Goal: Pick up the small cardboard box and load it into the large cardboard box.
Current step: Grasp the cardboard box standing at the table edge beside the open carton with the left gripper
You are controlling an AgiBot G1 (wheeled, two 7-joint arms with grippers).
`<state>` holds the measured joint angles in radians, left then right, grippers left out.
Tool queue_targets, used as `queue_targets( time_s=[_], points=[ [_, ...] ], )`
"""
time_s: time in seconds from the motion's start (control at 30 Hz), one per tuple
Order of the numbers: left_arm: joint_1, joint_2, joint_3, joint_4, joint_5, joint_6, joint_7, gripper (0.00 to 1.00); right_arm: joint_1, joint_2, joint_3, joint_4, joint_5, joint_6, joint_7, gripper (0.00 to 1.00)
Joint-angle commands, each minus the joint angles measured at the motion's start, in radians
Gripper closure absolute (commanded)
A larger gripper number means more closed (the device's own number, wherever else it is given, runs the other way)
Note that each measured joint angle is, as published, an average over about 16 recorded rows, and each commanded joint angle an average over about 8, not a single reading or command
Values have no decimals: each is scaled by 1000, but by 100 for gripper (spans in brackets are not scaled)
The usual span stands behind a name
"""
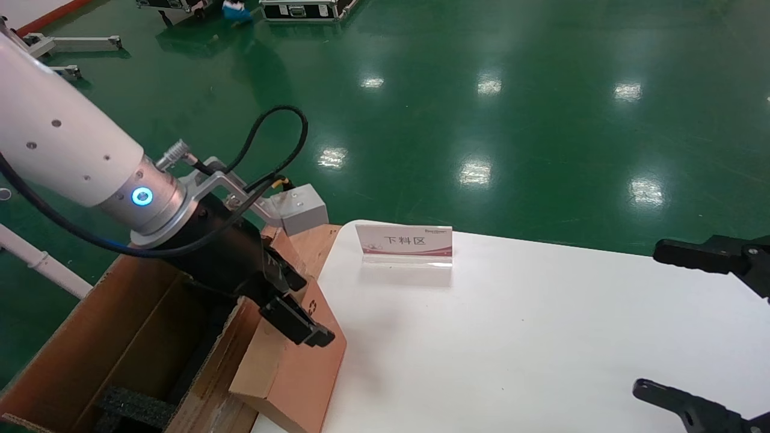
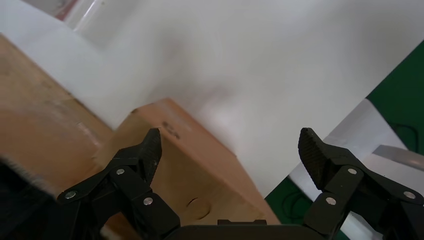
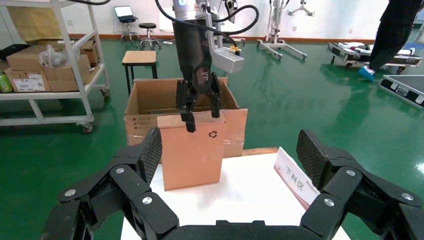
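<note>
The small cardboard box (image 1: 295, 373) (image 3: 192, 150) stands upright on the left edge of the white table (image 1: 511, 337), its recycling symbol facing the right arm. My left gripper (image 1: 304, 307) (image 2: 230, 137) (image 3: 200, 112) hangs open over the box's top edge (image 2: 200, 170), one finger on each side and not closed on it. Right behind it, off the table's left side, stands the large cardboard box (image 1: 120, 325) (image 3: 145, 95), flaps up, with black foam (image 1: 135, 406) inside. My right gripper (image 1: 648, 317) (image 3: 227, 145) is parked open and empty at the table's right edge.
A small sign stand (image 1: 404, 243) (image 3: 295, 180) sits at the table's far edge. Green floor surrounds the table. In the right wrist view, a shelf with cartons (image 3: 50, 65) and a stool (image 3: 140, 57) stand beyond the large box.
</note>
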<state>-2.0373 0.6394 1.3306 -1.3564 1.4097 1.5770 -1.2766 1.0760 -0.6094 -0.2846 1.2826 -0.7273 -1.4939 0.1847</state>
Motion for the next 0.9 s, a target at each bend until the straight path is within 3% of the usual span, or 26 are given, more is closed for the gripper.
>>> queue_targets(
  time_s=[0.03,0.47,0.9],
  points=[
    [-29,7,35,0,0,0,-10,0,0,0,0,0,0,0,0,0],
    [-154,56,268,1,4,-10,-123,0,0,0,-1,0,1,0,-1,0],
    [-166,68,388,1,-17,-43,-167,0,0,1,-2,0,1,1,-1,0]
  ],
)
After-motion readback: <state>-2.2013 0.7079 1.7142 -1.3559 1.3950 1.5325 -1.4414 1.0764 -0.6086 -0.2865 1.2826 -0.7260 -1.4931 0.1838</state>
